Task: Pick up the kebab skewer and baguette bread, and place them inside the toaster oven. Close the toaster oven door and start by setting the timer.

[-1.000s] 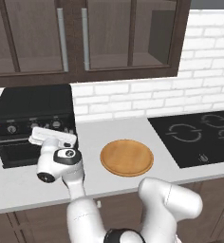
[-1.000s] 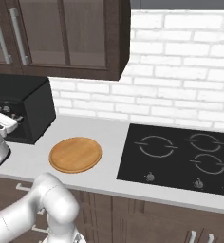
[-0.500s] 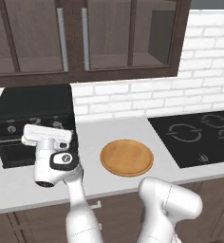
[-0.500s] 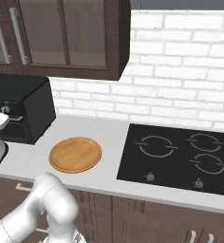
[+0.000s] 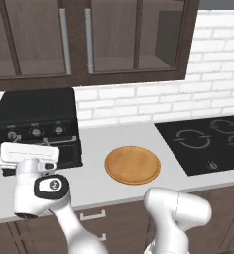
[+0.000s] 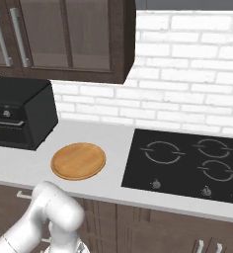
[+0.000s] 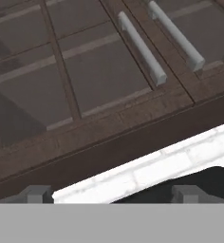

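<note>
1. The gripper (image 7: pixel 111 194) has its two finger tips (image 7: pixel 36 194) set wide apart with nothing between them; the jaws are open and empty. In the hand view it looks up at the glass-front wall cabinets (image 7: pixel 85 71), with white brick below them.
2. In the left base view the white hand (image 5: pixel 29 154) sits at about 8 o'clock, right in front of the toaster oven (image 5: pixel 37 121), low over the counter's front edge.
3. The toaster oven stands at the counter's left end against the brick wall, under the wall cabinets. Its three silver knobs (image 5: pixel 35 132) run in a row above the toaster oven door (image 5: pixel 64 151), which looks shut; what is inside cannot be seen.
4. The round wooden plate (image 5: pixel 132 164) lies at the middle of the counter (image 5: pixel 94 181), just at 3 o'clock of the oven, with nothing on it.
5. The black cooktop (image 6: pixel 187 163) fills the counter at 3 o'clock, well apart from the oven; bare counter runs between plate and cooktop.
6. The kebab skewer and baguette bread cannot be made out anywhere on the counter.
</note>
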